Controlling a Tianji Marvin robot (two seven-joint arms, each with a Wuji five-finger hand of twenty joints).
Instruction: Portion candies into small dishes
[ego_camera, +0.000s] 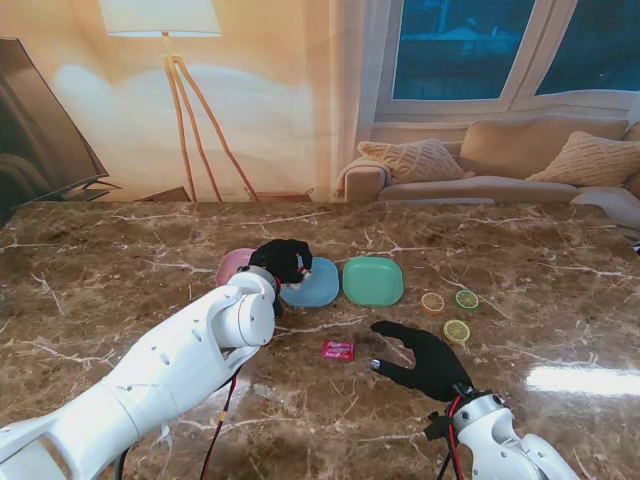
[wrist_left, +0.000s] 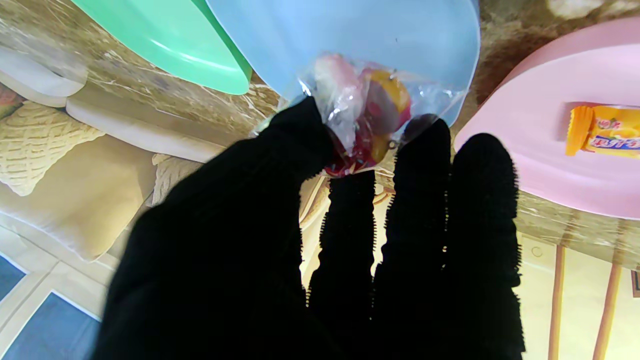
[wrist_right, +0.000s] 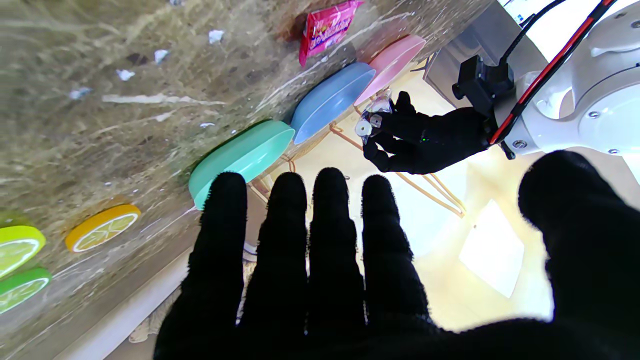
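Three dishes stand in a row: the pink dish (wrist_left: 540, 150) holds one orange candy (wrist_left: 607, 131), the blue dish (ego_camera: 318, 285) and green dish (ego_camera: 372, 281) look bare, the left hand (ego_camera: 283, 260) pinches a clear-wrapped candy (wrist_left: 367, 112) over the blue one, one pink candy (ego_camera: 338, 349) lies on the counter (ego_camera: 120, 280), and the right hand (ego_camera: 425, 360) hovers with fingers apart.

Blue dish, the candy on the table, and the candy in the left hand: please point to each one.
Blue dish (ego_camera: 318, 288): stand view, bare right part.
Pink candy on the table (ego_camera: 338, 349): stand view, middle of wrapper.
Clear-wrapped candy (wrist_left: 367, 117): left wrist view, middle, pinched by the left hand (wrist_left: 320, 250).
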